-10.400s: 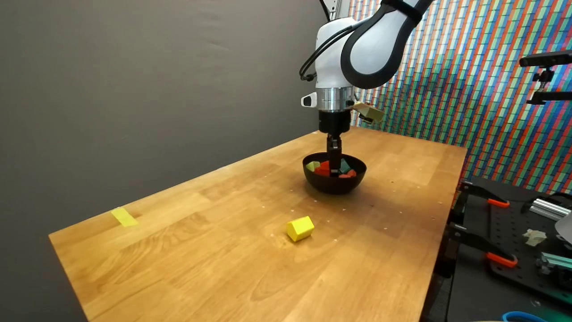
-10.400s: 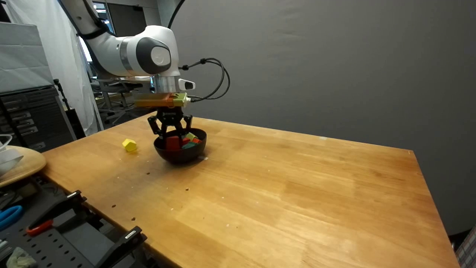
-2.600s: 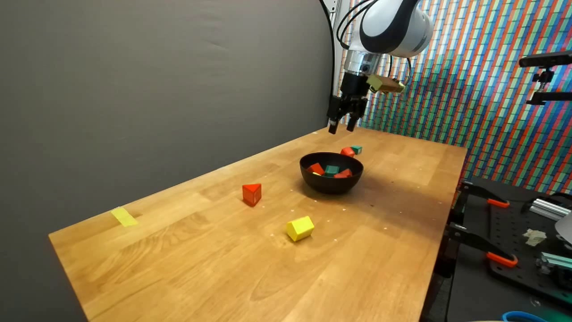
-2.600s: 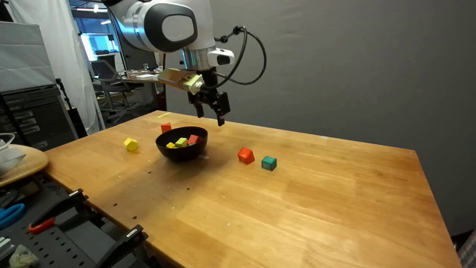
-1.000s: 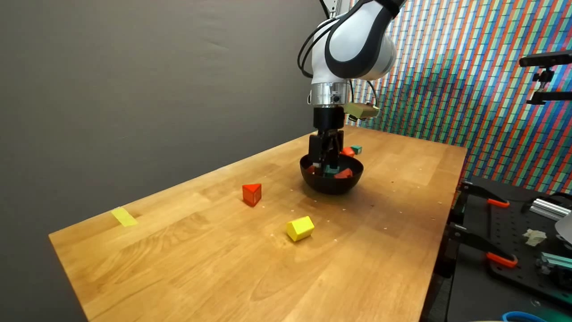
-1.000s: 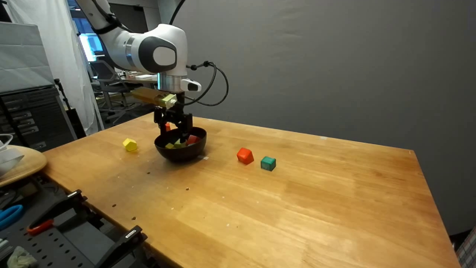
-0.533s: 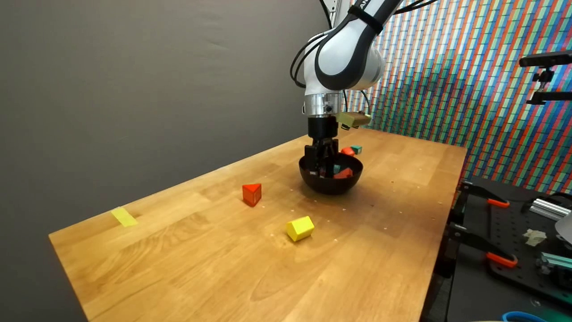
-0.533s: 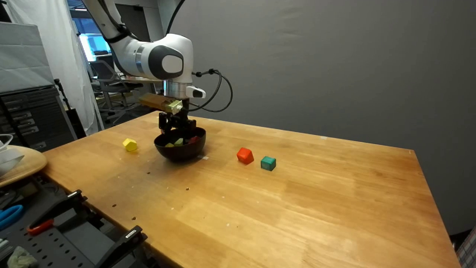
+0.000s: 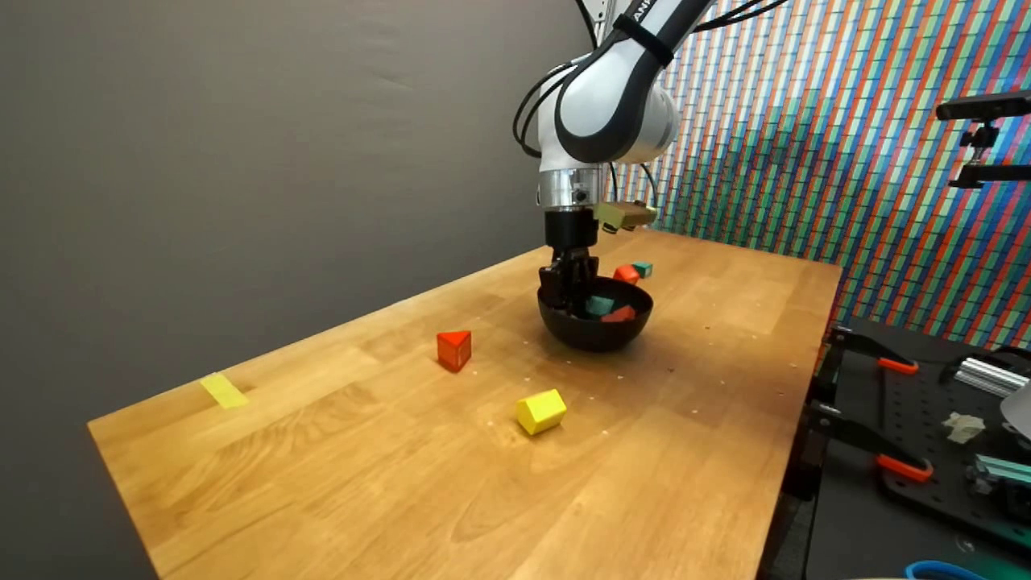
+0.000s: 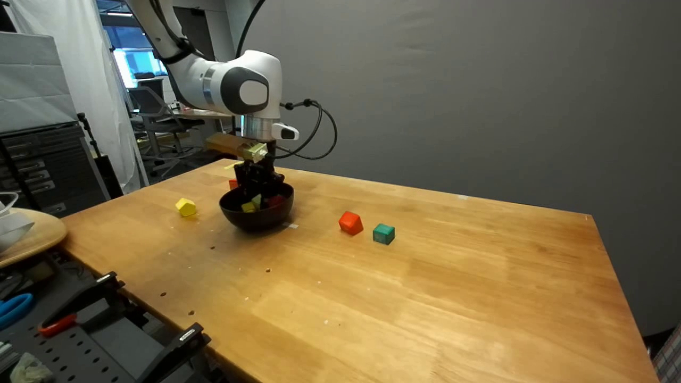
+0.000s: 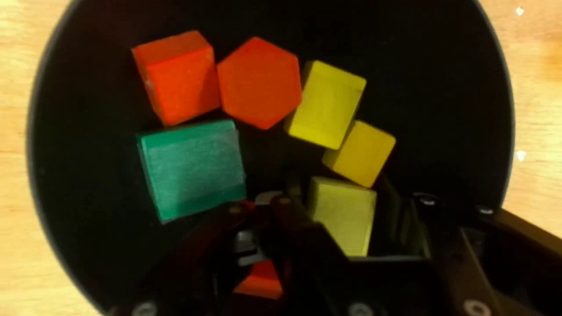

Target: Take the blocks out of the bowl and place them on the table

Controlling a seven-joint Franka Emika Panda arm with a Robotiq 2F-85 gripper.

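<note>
The black bowl (image 9: pixel 596 334) stands on the table (image 9: pixel 387 451). In the wrist view it holds a red cube (image 11: pixel 182 83), a red hexagonal block (image 11: pixel 261 83), a green block (image 11: pixel 195 171), two yellow blocks (image 11: pixel 327 105) and a pale yellow-green block (image 11: pixel 344 219). Another red block (image 11: pixel 261 281) there is mostly hidden by my gripper. My gripper (image 11: pixel 347 206) is open, down inside the bowl, its fingers on either side of the pale yellow-green block. A red triangular block (image 9: pixel 454 351), a yellow block (image 9: pixel 541 412), a red block (image 10: pixel 351 223) and a green block (image 10: pixel 383 233) lie on the table.
A flat pale-yellow scrap (image 9: pixel 225 391) lies near the table's edge. A grey wall runs along one long side. Black clamps with orange handles (image 9: pixel 904 467) sit beside the opposite edge. A round wooden board (image 10: pixel 48 234) is near a corner.
Since ten seconds ago, two red blocks and a green one have come onto the table. My gripper is down in the bowl, as it was then, and has shifted slightly toward the grey wall.
</note>
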